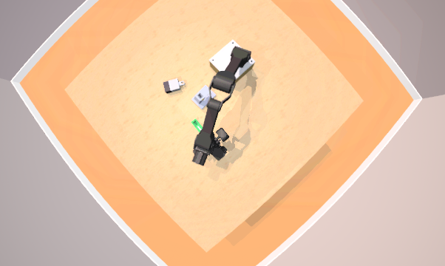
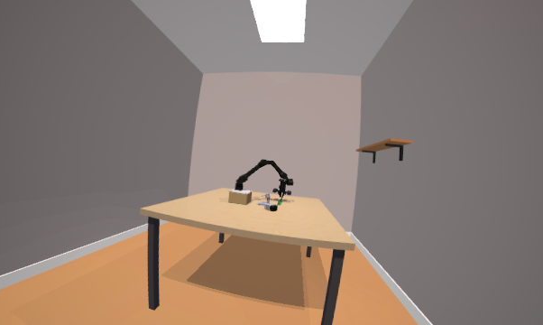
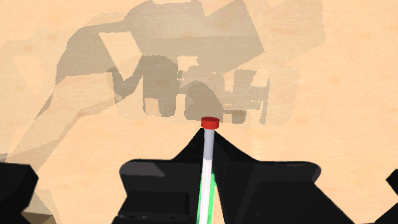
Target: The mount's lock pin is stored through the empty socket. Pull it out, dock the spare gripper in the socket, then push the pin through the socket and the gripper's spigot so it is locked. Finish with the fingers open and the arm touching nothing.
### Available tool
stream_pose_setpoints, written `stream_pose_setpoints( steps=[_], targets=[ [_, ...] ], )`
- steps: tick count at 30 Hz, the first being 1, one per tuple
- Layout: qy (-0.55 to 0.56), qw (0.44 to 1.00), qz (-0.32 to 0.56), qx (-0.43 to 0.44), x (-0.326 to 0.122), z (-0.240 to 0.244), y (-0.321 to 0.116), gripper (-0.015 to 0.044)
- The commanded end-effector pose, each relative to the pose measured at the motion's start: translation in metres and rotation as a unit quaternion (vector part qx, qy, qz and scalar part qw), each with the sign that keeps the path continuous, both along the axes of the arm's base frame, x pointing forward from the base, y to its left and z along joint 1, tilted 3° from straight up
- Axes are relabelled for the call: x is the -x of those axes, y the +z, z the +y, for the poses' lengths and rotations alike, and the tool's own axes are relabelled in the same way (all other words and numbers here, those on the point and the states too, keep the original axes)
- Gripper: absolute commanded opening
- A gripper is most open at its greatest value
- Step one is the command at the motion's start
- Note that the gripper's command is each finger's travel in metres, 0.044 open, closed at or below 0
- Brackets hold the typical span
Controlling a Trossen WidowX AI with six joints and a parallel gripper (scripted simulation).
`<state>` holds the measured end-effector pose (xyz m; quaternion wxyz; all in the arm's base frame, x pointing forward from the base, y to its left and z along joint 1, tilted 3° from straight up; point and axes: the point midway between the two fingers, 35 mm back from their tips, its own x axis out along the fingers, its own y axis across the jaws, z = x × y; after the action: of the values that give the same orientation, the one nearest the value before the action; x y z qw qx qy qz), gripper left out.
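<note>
1. Here's the pale wood worktop (image 1: 152,177) (image 2: 235,221), squared off at the corners, up on dark, straight legs (image 2: 153,266).
2. Below its edges runs the orange floor (image 1: 134,222) (image 2: 96,289), with a darker shadow lying beneath the worktop!
3. Round we go to the walls: grey side walls (image 2: 73,113) (image 2: 470,190), and a pinkish back wall (image 2: 276,117) beyond the worktop's far edge.
4. White skirting (image 1: 86,187) (image 2: 73,258) traces their foot.
5. Up high, a bright rectangular light panel (image 2: 280,20) in the grey ceiling (image 2: 344,36).
6. And there, a wooden shelf (image 2: 381,144) on black brackets, well above the worktop's right-hand edge in the exterior view.

Tabletop (image 1: 152,148) (image 2: 253,221) w/ spare gripper (image 1: 172,85) (image 2: 270,207), mount (image 1: 198,100), green pc (image 1: 196,124) (image 2: 280,202) (image 3: 213,187), arm's box base (image 1: 222,55) (image 2: 239,198).
</note>
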<state>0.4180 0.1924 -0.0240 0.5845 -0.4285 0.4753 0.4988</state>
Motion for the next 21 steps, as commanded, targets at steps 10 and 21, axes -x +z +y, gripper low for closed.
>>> stream_pose_setpoints(
  steps=[10,21],
  targets=[
    [0.002,1.0,-0.002,-0.001,-0.0006,0.0002,-0.0005,0.0],
    [0.0,1.0,-0.001,0.0,-0.0003,0.0001,-0.0003,0.0184]
  ],
)
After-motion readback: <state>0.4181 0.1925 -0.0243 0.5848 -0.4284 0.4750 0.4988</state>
